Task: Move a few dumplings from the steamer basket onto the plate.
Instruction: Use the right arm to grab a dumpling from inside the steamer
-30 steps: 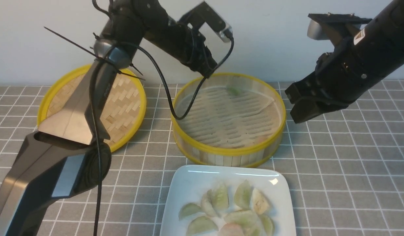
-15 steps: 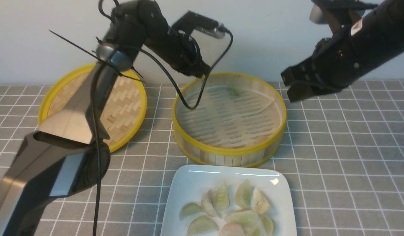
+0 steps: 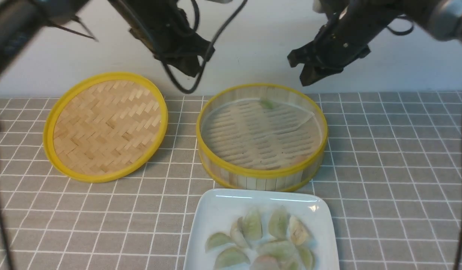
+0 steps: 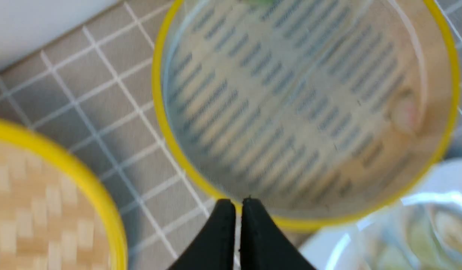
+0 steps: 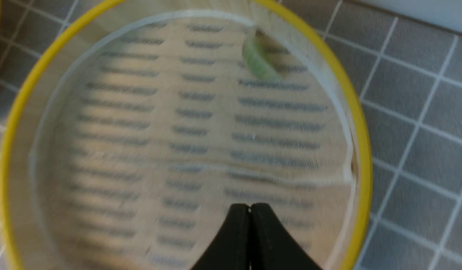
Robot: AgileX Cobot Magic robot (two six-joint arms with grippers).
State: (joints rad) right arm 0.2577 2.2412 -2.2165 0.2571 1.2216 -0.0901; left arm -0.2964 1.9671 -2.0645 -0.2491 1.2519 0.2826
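Observation:
The steamer basket (image 3: 260, 175) stands mid-table. One green dumpling (image 3: 267, 104) lies by its far wall and shows in the right wrist view (image 5: 259, 62). A pinkish dumpling (image 4: 405, 114) lies against the wall in the left wrist view. The white plate (image 3: 216, 210) in front holds several dumplings (image 3: 253, 227). My left gripper (image 3: 189, 69) is shut and empty, high behind the basket's left side; its tips (image 4: 238, 202) hang over the rim (image 4: 159, 112). My right gripper (image 3: 305, 75) is shut and empty, high behind the basket's right side, with its tips (image 5: 249, 208) over the liner.
The flat woven lid (image 3: 105, 125) lies left of the basket and shows in the left wrist view (image 4: 47, 187). A grey checked cloth (image 3: 395, 168) covers the table. A white wall stands behind. A black cable (image 3: 186, 88) dangles from the left arm.
The left arm has risen and the right arm has come down; only the right has drawn back toward the wall. The left arm no longer covers the lid. The right gripper has moved down and left. The dumplings have not moved.

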